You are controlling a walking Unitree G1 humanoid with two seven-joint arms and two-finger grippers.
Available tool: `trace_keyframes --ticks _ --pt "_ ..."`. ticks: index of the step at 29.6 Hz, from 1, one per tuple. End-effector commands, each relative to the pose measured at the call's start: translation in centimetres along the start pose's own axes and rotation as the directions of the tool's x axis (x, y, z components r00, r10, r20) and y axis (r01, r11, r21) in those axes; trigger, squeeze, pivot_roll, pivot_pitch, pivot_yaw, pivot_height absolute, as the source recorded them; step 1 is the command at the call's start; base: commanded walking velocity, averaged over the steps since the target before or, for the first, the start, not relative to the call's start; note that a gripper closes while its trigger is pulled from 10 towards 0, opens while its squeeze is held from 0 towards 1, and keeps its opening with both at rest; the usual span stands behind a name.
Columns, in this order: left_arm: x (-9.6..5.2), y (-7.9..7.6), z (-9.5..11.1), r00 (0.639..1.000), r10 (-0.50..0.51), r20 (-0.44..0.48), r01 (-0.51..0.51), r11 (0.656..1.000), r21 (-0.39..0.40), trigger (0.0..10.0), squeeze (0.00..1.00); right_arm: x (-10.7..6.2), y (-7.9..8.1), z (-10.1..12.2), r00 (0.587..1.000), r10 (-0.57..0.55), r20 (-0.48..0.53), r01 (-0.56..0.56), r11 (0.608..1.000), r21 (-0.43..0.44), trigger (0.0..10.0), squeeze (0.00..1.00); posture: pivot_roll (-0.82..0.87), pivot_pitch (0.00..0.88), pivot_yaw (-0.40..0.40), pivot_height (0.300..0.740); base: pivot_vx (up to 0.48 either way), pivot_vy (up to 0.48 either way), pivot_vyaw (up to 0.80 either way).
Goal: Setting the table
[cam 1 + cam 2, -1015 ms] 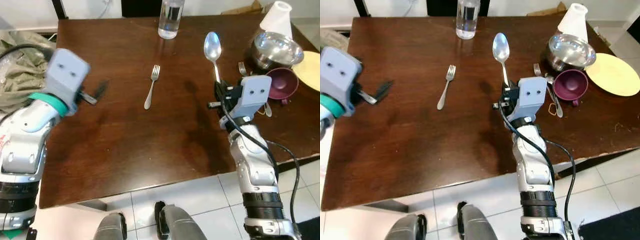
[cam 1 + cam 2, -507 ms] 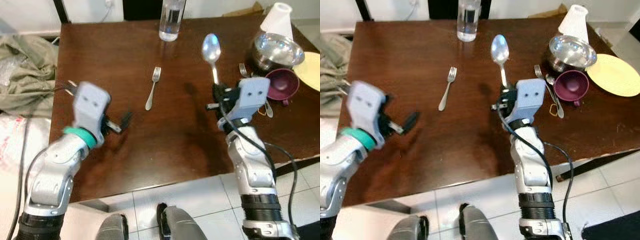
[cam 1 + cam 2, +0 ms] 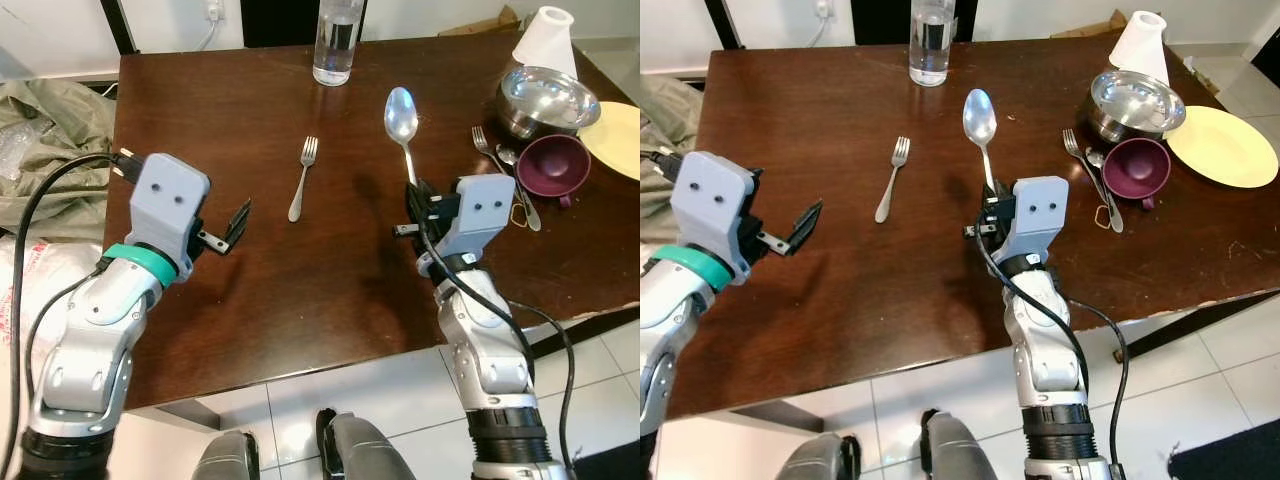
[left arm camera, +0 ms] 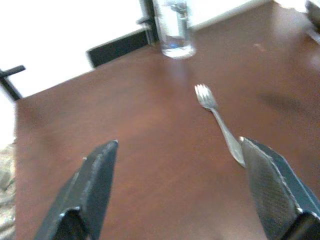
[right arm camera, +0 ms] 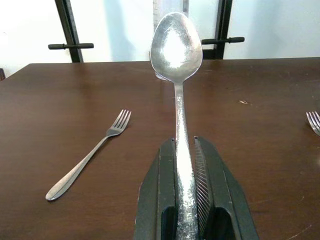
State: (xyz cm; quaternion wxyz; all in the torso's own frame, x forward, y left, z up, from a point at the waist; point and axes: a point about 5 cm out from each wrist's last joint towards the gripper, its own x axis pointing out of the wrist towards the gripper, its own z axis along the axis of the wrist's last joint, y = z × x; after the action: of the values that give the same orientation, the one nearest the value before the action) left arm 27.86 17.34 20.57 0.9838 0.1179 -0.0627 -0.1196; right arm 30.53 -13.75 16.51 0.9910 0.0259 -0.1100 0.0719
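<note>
Spoon (image 5: 176,50) is sitting clamped by its handle in the right hand (image 5: 183,150), bowl pointing away from the robot toward the water bottle (image 3: 337,40), held above the table (image 3: 300,290) near the middle. Fork (image 3: 302,178) is lying flat on the table just to the robot's left of the spoon, tines toward the far edge, nothing touching it.

Progress, judging from layout: early. One fork placed mid-table, spoon in hand but not yet set down. Off at the right end a metal bowl (image 3: 543,98), purple cup (image 3: 551,165), yellow plate (image 3: 612,135) w/ a second fork (image 3: 492,156) and small spoon beside the cup are bunched together, looking unplaced. So spoon drop is the step in hand, and plate, bowl, cup etc. are left to do.

Right arm is reaching fwd over the near table edge, wrist roughly level, fingers pinching the spoon handle w/ it running straight along between them. Left hand (image 4: 185,190) is hovering over the left part of the table, fingers spread wide and gripping nothing, aiming roughly toward the fork per left wrist view; fork lies near its one fingertip (image 4: 270,185) in that view but apart from it. Crumpled cloth (image 3: 45,150) is lying off the table's left side.
</note>
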Motion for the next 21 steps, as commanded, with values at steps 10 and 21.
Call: trace_keyframes --ticks 10,21 --pt "1.8 -0.8 -1.7 0.998 0.031 -0.055 -0.037 0.994 -0.104 10.0 0.0 0.5 -0.7 0.4 1.0 0.025 0.008 -0.025 1.0 -0.017 10.0 0.0 -0.05 0.073 0.004 0.74 0.0 0.0 0.0" --pt "1.0 4.2 -2.1 0.968 0.246 -0.059 -0.241 0.968 0.075 10.0 0.0 2.4 1.4 0.6 0.995 0.095 0.021 -0.096 0.995 0.028 10.0 0.0 -0.01 0.044 -0.008 0.74 0.0 0.0 0.0"
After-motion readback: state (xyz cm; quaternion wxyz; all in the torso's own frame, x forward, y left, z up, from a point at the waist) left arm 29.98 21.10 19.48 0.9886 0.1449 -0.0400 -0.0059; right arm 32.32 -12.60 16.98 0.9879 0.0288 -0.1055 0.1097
